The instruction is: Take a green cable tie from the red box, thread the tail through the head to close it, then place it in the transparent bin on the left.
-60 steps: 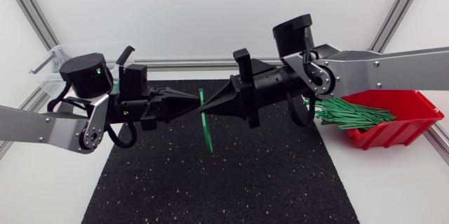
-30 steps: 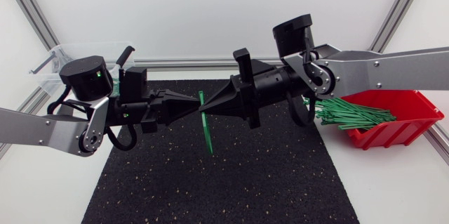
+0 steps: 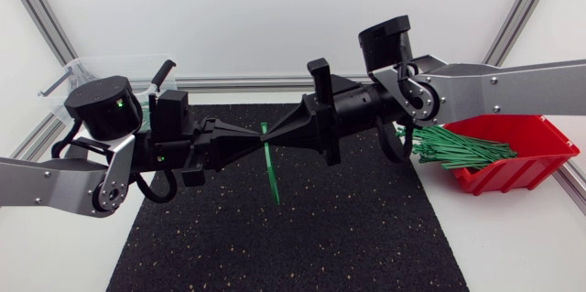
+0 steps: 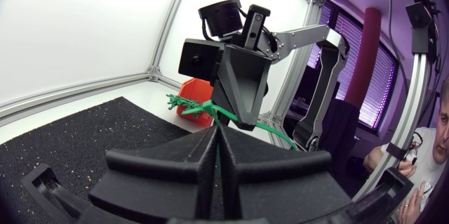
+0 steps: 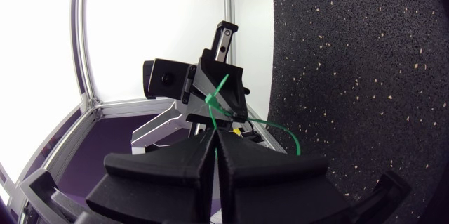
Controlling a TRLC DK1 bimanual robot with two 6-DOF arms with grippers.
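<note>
Above the black mat, my left gripper (image 3: 253,137) and right gripper (image 3: 277,134) meet tip to tip. Both are shut on one green cable tie (image 3: 269,162), whose strap hangs down from between them toward the mat. In the left wrist view the cable tie (image 4: 270,131) curves out ahead of my left gripper (image 4: 216,131), just under the right gripper's wedge fingers (image 4: 242,87). In the right wrist view the cable tie (image 5: 220,96) rises from my right gripper (image 5: 214,137) and loops off to one side. The red box (image 3: 522,164) sits at the right, with a bundle of green ties (image 3: 458,146) spilling out.
The transparent bin (image 3: 66,88) stands at the back left corner, behind my left arm. The black mat (image 3: 302,237) covers the middle of the white table. Aluminium frame rails run along the table's back and sides.
My left arm has drawn back and down a little while its gripper stays on the tie. The right gripper has stayed almost in place. The tie's upper end sits a bit lower.
</note>
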